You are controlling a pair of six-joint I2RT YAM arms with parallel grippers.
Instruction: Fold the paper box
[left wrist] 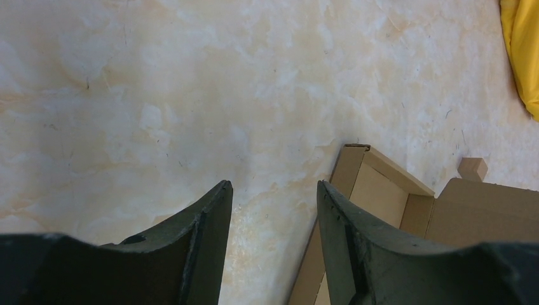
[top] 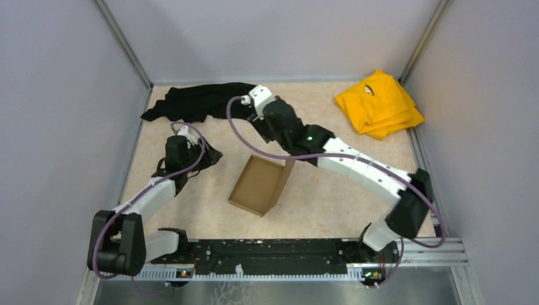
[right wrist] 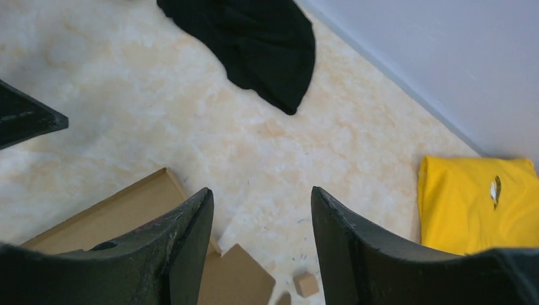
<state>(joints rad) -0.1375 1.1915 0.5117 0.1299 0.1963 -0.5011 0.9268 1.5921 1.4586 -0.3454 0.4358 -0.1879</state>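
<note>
1. Box [top: 255, 187] lies near the middle of the bench [top: 330, 203], a touch toward the near edge. It is an open shallow tray with its long axis running near–far, the near end skewed toward the left edge. The flap [top: 288, 170] stands up along its right long side.
2. Left fingers [left wrist: 273, 184] are spread and hold nothing. The box's far-left corner lies just right of them, and no contact is visible.
3. Right fingers [right wrist: 260, 194] are spread and empty, over bare bench past the box's far end. Tray and flap show below-left of them.
4. Judgement: both arms are close. The left one lines up with the left wall and the right one with the flap side, so the right likely tips the flap leftward while the left braces.
5. Nothing is seen inside the tray. The cube [left wrist: 473, 168] sits on the bench beside the flap, outside the tray.
6. Black cloth [top: 197, 101] lies at the far-left corner and yellow cloth [top: 379, 105] at the far-right corner, both well apart from the box.
</note>
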